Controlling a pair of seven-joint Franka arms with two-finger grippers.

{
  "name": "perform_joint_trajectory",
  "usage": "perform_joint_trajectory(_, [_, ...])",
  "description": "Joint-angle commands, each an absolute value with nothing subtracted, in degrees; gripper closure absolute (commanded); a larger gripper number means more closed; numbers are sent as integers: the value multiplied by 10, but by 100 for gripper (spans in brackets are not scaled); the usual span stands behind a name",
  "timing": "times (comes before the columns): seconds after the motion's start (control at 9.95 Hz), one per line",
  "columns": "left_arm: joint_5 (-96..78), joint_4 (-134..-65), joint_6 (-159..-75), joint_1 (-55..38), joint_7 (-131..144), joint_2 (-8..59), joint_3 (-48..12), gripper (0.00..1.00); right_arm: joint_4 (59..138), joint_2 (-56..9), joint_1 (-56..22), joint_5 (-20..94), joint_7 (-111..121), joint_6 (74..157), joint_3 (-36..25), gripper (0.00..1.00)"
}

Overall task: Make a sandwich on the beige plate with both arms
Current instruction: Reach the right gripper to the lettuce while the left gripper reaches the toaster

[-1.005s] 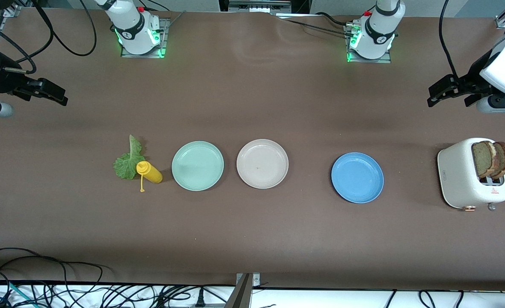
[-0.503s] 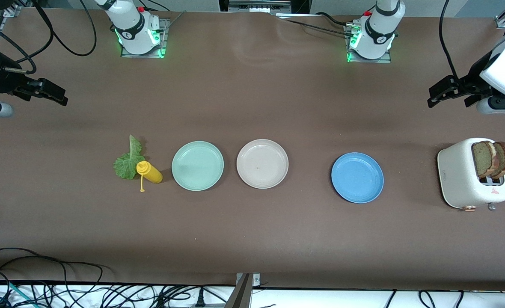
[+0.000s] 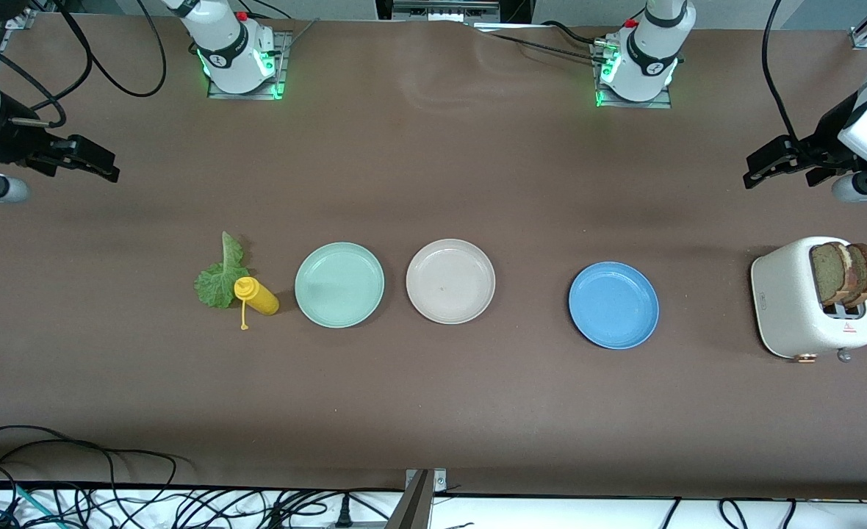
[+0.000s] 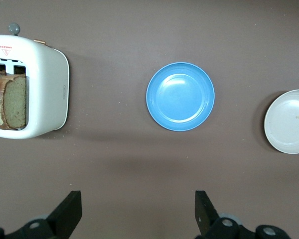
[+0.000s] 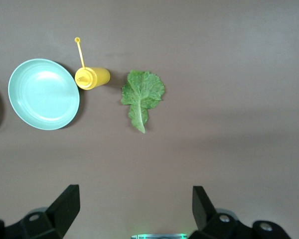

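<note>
The beige plate (image 3: pixel 450 281) sits empty mid-table; its edge shows in the left wrist view (image 4: pixel 289 121). Two brown bread slices (image 3: pixel 845 273) stand upright in a white toaster (image 3: pixel 801 301) at the left arm's end, also in the left wrist view (image 4: pixel 10 102). A green lettuce leaf (image 3: pixel 220 275) lies flat at the right arm's end, also in the right wrist view (image 5: pixel 142 94). My left gripper (image 3: pixel 779 163) is open and empty, up over bare table near the toaster. My right gripper (image 3: pixel 84 162) is open and empty, up over bare table near the lettuce.
A mint-green plate (image 3: pixel 339 284) lies beside the beige plate toward the right arm's end. A blue plate (image 3: pixel 613 304) lies toward the left arm's end. A yellow squeeze bottle (image 3: pixel 256 295) lies on its side close to the lettuce. Cables run along the table's near edge.
My left gripper has moved slightly toward the table's end. My right gripper has shifted very slightly. Nothing on the table has moved.
</note>
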State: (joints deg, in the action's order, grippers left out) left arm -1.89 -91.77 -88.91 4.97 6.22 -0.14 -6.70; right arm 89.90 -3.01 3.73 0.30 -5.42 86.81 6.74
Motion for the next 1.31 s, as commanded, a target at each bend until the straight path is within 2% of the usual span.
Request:
perform_joint_trajectory(0.0, [-4, -917, -885, 54, 49, -3, -69, 0, 918, -51, 42, 17, -22, 895, 66, 0])
perform_joint_trajectory(0.4, [-4, -917, -885, 55, 49, -3, -69, 0, 935, -96, 43, 16, -27, 910, 64, 0])
perform_joint_trajectory(0.6, [-3, -917, -885, 55, 47, -2, -69, 0, 972, -104, 43, 16, -28, 952, 64, 0])
perform_joint_trajectory(0.9, [2, -914, -893, 118, -35, 39, -69, 0, 994, -133, 43, 16, -29, 981, 64, 0])
perform_joint_trajectory(1.21, [75, -923, -924, 142, -61, 82, -69, 0, 993, -177, 43, 16, -30, 993, 64, 0])
